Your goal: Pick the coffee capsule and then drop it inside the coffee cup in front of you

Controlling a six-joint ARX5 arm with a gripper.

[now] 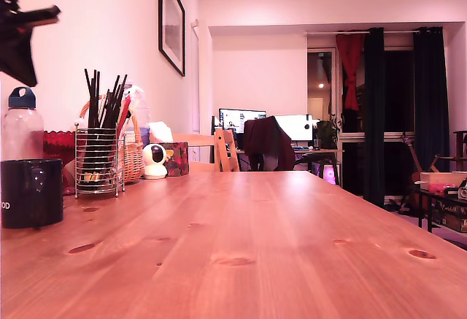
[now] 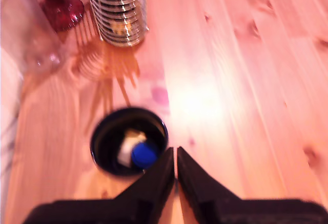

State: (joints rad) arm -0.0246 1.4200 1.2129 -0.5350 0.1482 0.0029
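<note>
The coffee cup [image 1: 31,191], a glossy black mug, stands on the wooden table [image 1: 255,246] at the exterior view's far left. From above, the wrist view looks into the coffee cup [image 2: 105,155]. A blue coffee capsule [image 2: 143,154] lies at its bottom beside a pale object [image 2: 126,149]. My gripper [image 2: 176,152] hangs above the table, well above the cup's rim, its two black fingers pressed together with nothing between them. In the exterior view only a black part of the arm [image 1: 18,34] shows, high above the cup.
A wire holder of black sticks [image 1: 98,162] [image 2: 118,11] stands behind the cup. A clear bottle with a dark blue cap [image 1: 22,125] [image 2: 25,39], a red glass [image 2: 59,6], a wicker basket [image 1: 133,155] and a small white camera [image 1: 154,160] are close by.
</note>
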